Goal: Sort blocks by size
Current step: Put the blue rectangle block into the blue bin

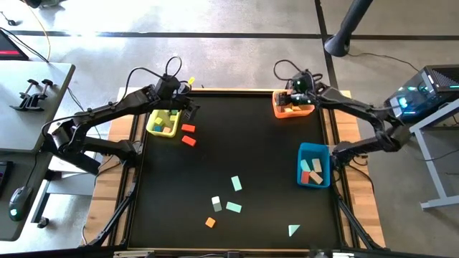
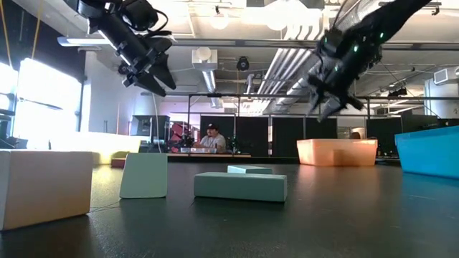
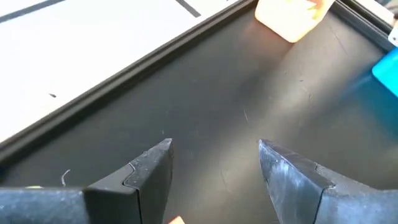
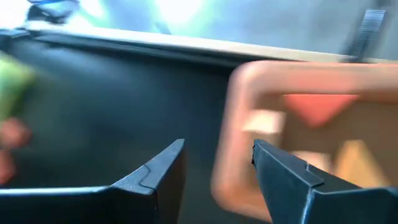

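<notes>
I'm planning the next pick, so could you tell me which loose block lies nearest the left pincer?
The red block beside the yellow bin, the upper of two; the left pincer hangs just above it.

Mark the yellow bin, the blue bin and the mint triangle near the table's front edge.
yellow bin (image 1: 152, 127): high view, on its left rim.
blue bin (image 1: 302, 153): high view, on its left wall.
mint triangle (image 1: 293, 230): high view, on the middle of its top face.

Grey concrete floor (image 1: 237, 18) surrounds the black table (image 1: 237, 150), crossed by dark lines. A grey side desk (image 1: 29, 107) stands off the table's left edge. Beyond, exposed ceiling ducts (image 2: 280, 68), bright windows (image 2: 43, 97) and a seated person (image 2: 210, 139).
</notes>
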You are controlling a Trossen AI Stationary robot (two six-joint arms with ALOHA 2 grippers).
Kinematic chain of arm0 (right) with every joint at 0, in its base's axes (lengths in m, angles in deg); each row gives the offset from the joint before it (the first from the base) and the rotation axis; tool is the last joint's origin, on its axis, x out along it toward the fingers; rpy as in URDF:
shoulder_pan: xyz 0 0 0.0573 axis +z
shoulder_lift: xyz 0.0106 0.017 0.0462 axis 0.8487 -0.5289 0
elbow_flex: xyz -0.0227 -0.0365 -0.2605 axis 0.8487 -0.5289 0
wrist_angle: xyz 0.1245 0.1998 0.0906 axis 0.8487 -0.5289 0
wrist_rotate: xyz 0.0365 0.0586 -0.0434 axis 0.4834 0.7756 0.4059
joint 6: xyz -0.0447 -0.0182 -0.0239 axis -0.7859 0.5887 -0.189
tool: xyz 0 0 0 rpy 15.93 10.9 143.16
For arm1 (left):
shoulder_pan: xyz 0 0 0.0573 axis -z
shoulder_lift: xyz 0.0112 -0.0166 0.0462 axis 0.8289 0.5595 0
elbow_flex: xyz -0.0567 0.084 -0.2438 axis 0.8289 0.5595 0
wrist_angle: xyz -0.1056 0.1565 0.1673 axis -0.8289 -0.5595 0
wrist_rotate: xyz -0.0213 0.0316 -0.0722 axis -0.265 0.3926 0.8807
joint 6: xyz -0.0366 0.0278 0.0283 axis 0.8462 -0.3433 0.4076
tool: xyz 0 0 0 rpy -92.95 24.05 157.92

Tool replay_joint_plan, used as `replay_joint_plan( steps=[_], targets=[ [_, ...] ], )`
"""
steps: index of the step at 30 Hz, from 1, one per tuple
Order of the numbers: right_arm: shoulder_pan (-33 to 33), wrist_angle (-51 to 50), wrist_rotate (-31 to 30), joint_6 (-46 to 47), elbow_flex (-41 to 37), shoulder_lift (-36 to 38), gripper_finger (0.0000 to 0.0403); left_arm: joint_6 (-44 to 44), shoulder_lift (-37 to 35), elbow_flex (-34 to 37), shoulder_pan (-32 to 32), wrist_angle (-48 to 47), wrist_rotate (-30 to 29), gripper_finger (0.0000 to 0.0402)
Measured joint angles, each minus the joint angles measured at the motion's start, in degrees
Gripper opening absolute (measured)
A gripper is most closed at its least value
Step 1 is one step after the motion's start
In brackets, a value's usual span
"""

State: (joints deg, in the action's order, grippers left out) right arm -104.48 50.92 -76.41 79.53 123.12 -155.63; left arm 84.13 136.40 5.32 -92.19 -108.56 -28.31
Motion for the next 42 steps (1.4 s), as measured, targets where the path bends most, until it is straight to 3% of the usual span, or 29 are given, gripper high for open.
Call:
replay_joint_plan(
  steps=[3,9,14,20,29,42],
  targets=[
    [7.52,0.55,-1.43,3.01,0.04,3.17,0.0181,-2.32,0.00,0.00,-0.01,0.76,0.02,0.0221],
    [24.04,0.53,-10.24,11.44,0.04,5.47,0.0181,0.81,-0.02,0.00,1.67,0.52,0.49,0.0221],
    [37.59,0.49,-15.30,20.87,0.04,5.45,0.0181,-4.13,-0.20,-0.02,4.94,-0.94,7.74,0.0221],
    [50.29,-0.47,-21.73,25.19,0.04,5.43,0.0181,4.84,-0.81,-0.07,12.28,-2.24,9.89,0.0221],
    [64.33,-3.84,-22.67,29.36,0.04,5.42,0.0181,24.06,-0.83,-0.07,29.70,0.01,1.73,0.0221],
    [83.41,-2.80,-26.65,42.06,0.04,-4.20,0.0181,46.76,0.69,-0.07,55.92,-0.38,-21.84,0.0221]
  ],
)
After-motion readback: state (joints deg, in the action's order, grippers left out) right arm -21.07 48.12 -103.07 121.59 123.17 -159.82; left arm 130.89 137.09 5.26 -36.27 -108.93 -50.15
